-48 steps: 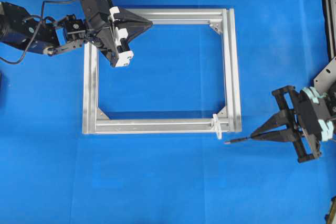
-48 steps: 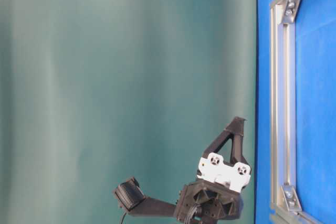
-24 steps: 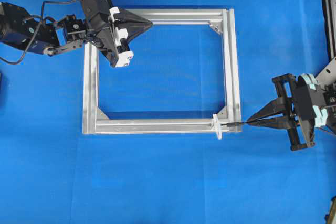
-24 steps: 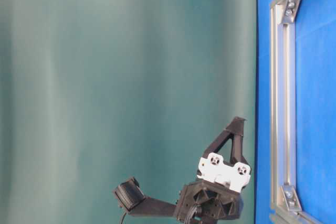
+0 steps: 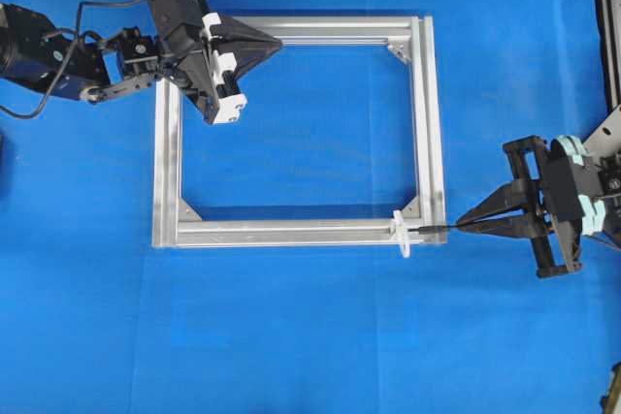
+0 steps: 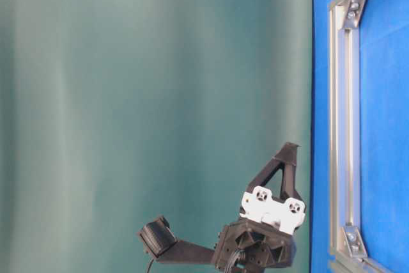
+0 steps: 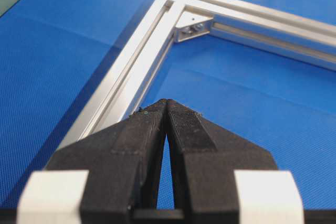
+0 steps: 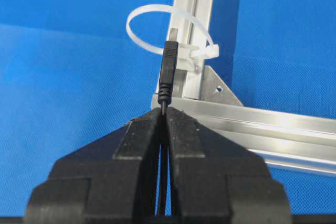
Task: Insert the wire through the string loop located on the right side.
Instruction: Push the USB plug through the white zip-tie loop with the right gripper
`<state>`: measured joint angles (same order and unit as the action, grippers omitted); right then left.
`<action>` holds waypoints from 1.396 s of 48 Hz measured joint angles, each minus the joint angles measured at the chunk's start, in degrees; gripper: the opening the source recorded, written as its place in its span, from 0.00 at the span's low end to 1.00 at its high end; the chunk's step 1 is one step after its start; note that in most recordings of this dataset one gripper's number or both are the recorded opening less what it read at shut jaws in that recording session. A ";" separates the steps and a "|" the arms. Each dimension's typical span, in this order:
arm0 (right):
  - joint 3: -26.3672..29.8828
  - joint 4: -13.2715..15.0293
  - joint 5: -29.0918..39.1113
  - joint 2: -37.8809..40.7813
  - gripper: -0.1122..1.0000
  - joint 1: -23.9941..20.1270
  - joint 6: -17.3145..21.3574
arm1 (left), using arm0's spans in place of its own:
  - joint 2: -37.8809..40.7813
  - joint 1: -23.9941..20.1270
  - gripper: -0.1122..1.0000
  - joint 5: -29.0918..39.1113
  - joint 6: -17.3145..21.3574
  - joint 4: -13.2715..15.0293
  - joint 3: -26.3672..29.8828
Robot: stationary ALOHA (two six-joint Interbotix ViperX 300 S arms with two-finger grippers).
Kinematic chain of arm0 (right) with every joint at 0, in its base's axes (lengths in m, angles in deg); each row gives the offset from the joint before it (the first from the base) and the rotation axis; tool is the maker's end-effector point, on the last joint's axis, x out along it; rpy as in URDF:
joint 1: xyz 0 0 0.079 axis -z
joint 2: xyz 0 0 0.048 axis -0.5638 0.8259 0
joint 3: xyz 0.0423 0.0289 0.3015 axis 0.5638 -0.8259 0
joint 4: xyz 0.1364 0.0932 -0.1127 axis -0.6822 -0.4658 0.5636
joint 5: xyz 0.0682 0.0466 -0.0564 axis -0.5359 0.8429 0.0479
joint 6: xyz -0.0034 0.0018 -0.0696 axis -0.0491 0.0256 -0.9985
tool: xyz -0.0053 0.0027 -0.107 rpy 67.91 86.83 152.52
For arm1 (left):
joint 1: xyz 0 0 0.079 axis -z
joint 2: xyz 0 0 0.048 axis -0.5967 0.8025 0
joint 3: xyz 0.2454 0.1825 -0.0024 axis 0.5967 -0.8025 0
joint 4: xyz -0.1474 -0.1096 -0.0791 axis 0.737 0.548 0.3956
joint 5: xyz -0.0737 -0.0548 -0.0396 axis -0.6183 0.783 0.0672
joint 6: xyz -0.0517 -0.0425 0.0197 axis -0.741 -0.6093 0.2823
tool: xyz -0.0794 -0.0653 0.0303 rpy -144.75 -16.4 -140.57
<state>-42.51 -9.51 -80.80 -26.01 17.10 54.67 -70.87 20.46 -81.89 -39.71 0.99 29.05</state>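
Observation:
My right gripper is shut on the wire, a thin black cable running back between its fingers. The wire's dark plug sticks out ahead of the tips and points left. The string loop, a white tie, stands on the frame's near right corner. The plug's tip reaches the loop's opening; whether it is inside I cannot tell. At the frame's far left corner my left gripper hovers shut and empty.
A rectangular aluminium frame with silver corner brackets lies on the blue mat. A dark fixture borders the right edge. Green curtain fills the table-level view's left.
My right gripper has carried the wire up and to the left, from below the frame's near rail to the loop. It has held still over the last half second. The left arm has not moved.

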 measured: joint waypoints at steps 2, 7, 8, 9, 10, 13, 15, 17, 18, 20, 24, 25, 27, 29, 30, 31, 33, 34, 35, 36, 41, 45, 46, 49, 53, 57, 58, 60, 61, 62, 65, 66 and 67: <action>0.00 0.00 0.00 0.00 0.08 0.09 -0.09 | 0.00 -0.09 0.10 0.00 0.00 0.00 0.00; 0.00 0.09 -0.09 0.00 0.07 0.09 -0.09 | 0.00 0.00 0.10 0.00 0.00 0.00 0.00; 0.00 0.09 -0.09 0.09 0.08 0.00 -0.09 | 0.00 0.00 0.10 0.00 0.00 0.00 0.00; 0.00 0.00 -0.18 0.00 0.07 0.09 -0.09 | 0.00 0.00 0.10 0.00 0.00 0.00 0.00; 0.00 0.00 -0.09 0.00 0.07 0.00 -0.09 | 0.00 0.00 0.10 0.00 0.00 -0.09 0.00; 0.00 0.00 -0.09 0.00 0.07 0.00 -0.09 | 0.00 0.00 0.10 0.00 0.00 0.00 0.00; 0.00 0.09 -0.18 0.00 0.07 0.00 -0.09 | 0.00 0.09 0.10 0.00 0.00 0.00 0.00; 0.00 0.00 -0.09 0.00 0.07 0.09 -0.09 | 0.00 0.09 0.10 0.00 0.00 0.00 0.00; 0.00 0.00 -0.18 0.00 0.07 0.09 -0.09 | 0.00 0.09 0.10 0.00 0.00 0.00 0.00; 0.00 0.09 -0.18 0.00 0.07 0.09 -0.09 | 0.00 0.09 0.10 0.00 0.00 0.00 0.00; 0.00 0.00 -0.18 0.00 0.07 0.09 -0.09 | 0.00 0.18 0.10 0.00 0.00 0.00 -0.09; 0.00 0.09 -0.18 0.00 0.07 0.09 -0.09 | 0.00 0.18 0.10 0.00 0.00 0.00 0.00; 0.00 0.09 -0.18 0.00 0.07 0.00 -0.09 | 0.00 0.18 0.10 0.00 0.00 0.00 0.00; 0.00 0.00 -0.09 0.00 0.08 0.00 -0.09 | 0.00 0.26 0.10 0.00 0.00 0.00 0.00; 0.00 0.09 -0.18 0.09 0.08 0.09 -0.09 | 0.00 0.18 0.10 0.00 0.00 0.00 0.00; 0.00 0.09 -0.18 0.00 0.07 0.09 -0.09 | 0.00 0.26 0.10 0.00 0.00 0.00 0.00; 0.00 0.09 -0.18 0.00 0.07 0.09 -0.09 | 0.00 0.26 0.10 0.00 0.00 0.00 0.00; 0.00 0.00 -0.09 0.00 0.07 0.09 -0.09 | 0.00 0.26 0.10 0.00 0.00 0.00 0.00; 0.00 0.09 -0.18 0.09 0.08 0.00 -0.09 | -0.09 0.26 0.10 0.00 0.00 0.00 0.00; 0.00 0.00 -0.18 0.00 0.07 0.00 -0.09 | 0.00 0.26 0.10 0.00 0.00 0.00 0.00; 0.00 0.09 -0.09 0.00 0.08 0.09 -0.09 | 0.00 0.26 0.10 0.00 0.00 0.00 0.00; 0.00 0.09 -0.09 0.09 0.07 0.09 -0.09 | 0.00 0.26 0.10 0.00 0.00 0.00 0.00; 0.00 0.00 -0.18 0.00 0.07 0.09 -0.09 | 0.00 0.26 0.10 0.00 0.00 0.00 0.00; 0.00 0.00 -0.18 0.00 0.08 0.09 -0.09 | 0.00 0.35 0.10 0.00 0.00 0.00 0.00; 0.00 0.00 -0.18 0.00 0.07 0.00 0.00 | -0.09 0.26 0.10 0.00 0.00 0.00 0.00; 0.00 0.09 -0.53 0.00 0.08 0.09 -0.09 | 0.00 0.35 0.10 0.00 0.00 -0.09 0.00; 0.00 0.00 -0.62 0.00 0.07 0.09 -0.09 | 0.00 0.35 0.10 0.00 0.00 0.00 0.00; 0.00 0.00 -0.88 0.09 0.07 0.09 -0.09 | 0.00 0.35 0.10 0.00 0.00 0.00 0.00; 0.00 0.00 -0.97 0.09 0.07 0.09 -0.09 | 0.00 0.35 0.10 0.00 0.00 0.00 0.00; 0.00 0.00 -1.14 0.09 0.07 0.09 -0.09 | 0.00 0.35 0.10 0.00 0.00 0.00 0.00; 0.00 0.00 -1.58 0.26 0.07 0.09 -0.09 | 0.00 0.35 0.10 0.00 0.00 0.00 0.00; 0.00 0.00 -1.76 0.44 0.07 0.09 -0.09 | 0.00 0.35 0.10 0.00 0.00 0.00 0.00; 0.00 0.09 -1.85 0.62 0.07 0.09 -0.09 | 0.00 0.35 0.10 0.00 0.00 0.00 0.00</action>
<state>-42.51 -9.42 -82.64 -25.40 17.18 54.59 -70.87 20.81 -81.89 -39.71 0.99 29.05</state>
